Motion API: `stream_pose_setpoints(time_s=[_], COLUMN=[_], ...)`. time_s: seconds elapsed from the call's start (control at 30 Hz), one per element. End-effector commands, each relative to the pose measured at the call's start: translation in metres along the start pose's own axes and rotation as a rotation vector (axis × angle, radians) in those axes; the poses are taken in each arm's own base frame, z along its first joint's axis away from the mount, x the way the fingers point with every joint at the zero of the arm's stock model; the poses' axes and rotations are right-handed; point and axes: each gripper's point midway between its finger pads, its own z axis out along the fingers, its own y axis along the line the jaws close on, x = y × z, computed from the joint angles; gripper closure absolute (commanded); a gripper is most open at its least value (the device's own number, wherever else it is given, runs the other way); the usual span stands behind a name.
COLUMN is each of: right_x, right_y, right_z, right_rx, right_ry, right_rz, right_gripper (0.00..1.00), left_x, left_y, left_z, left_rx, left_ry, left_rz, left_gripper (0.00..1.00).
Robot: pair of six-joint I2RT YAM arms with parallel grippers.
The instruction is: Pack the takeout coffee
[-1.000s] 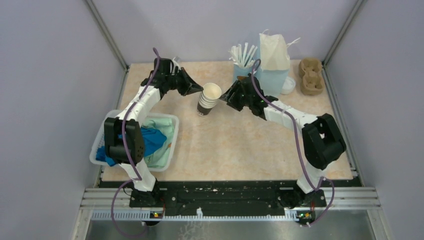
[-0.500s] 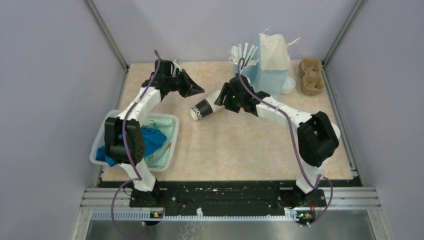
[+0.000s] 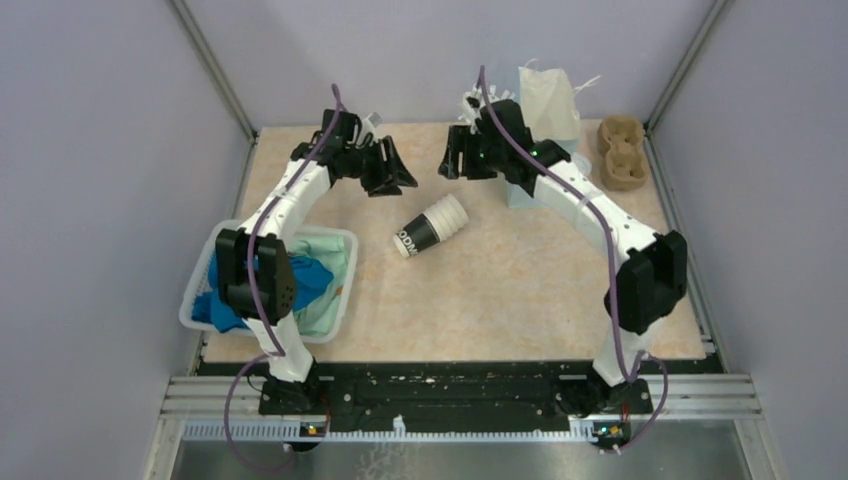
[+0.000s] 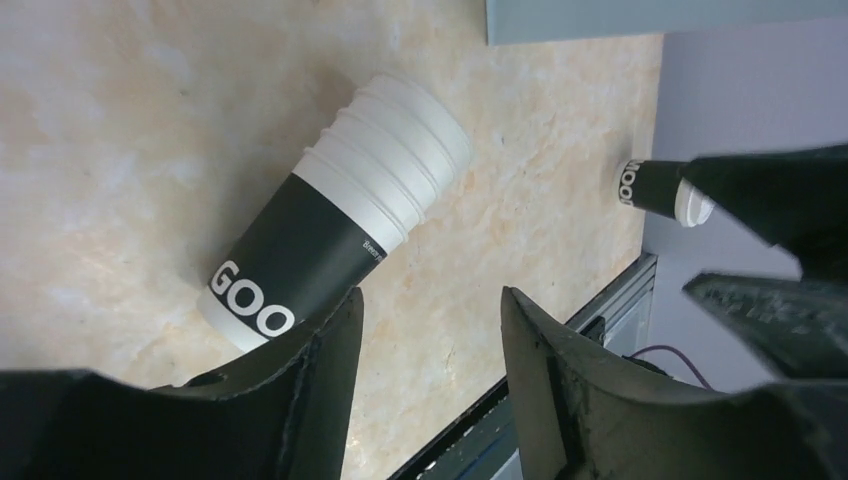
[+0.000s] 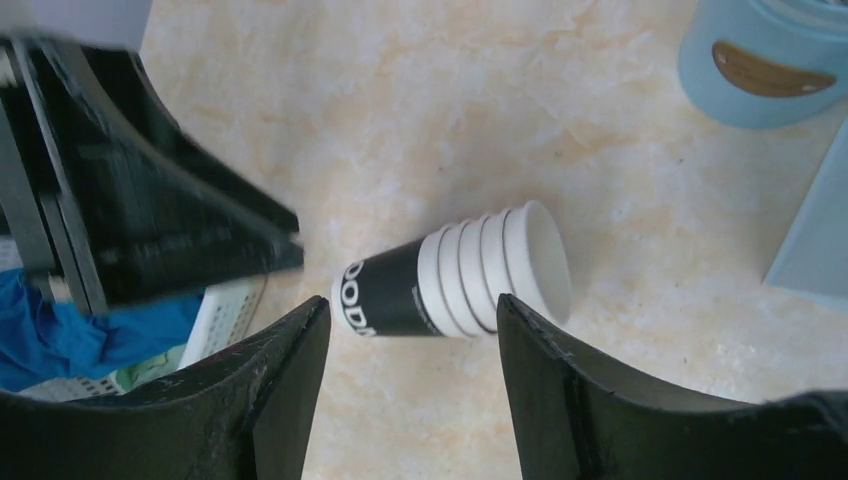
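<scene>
A stack of several lidless cream-and-black paper cups point(image 3: 432, 226) lies on its side mid-table, also seen in the left wrist view point(image 4: 340, 235) and the right wrist view point(image 5: 460, 275). My left gripper point(image 3: 402, 178) hovers behind and left of the stack, open, with nothing between its fingers point(image 4: 430, 295). My right gripper point(image 3: 447, 165) hangs behind the stack, also open and empty point(image 5: 410, 300). The takeout coffee point(image 4: 650, 187), with a black band and white lid, stands far off by the wall, partly behind the right gripper's finger. I cannot pick it out in the top view.
A white basket point(image 3: 345, 240) of blue and green cloths sits at the left. A light blue cup of white sticks point(image 5: 760, 60) and a blue-and-white paper bag point(image 3: 548, 100) stand at the back. A brown cup carrier point(image 3: 622, 152) lies in the back right corner.
The stack of cups went from upright beside the right gripper to lying free on the table. The right gripper drew back. The left gripper opened.
</scene>
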Motion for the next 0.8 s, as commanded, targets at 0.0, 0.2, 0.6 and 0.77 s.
stream_pose_setpoints(time_s=[0.0, 0.2, 0.6, 0.77], right_x=[0.027, 0.053, 0.065, 0.051], right_y=[-0.027, -0.042, -0.053, -0.06], right_z=[0.03, 0.053, 0.089, 0.096], right_rx=[0.043, 0.016, -0.075, -0.066], right_ry=[0.192, 0.344, 0.381, 0.338], right_rz=[-0.071, -0.006, 0.094, 0.066], right_gripper=[0.39, 0.48, 0.46, 0.4], left_x=[0.061, 0.118, 0.117, 0.092], left_y=[-0.003, 0.004, 0.038, 0.049], left_z=[0.021, 0.042, 0.053, 0.041], left_rx=[0.009, -0.009, -0.161, -0.259], left_ry=[0.191, 0.314, 0.333, 0.249], left_rz=[0.033, 0.006, 0.037, 0.063], left_gripper=[0.38, 0.52, 0.54, 0.35])
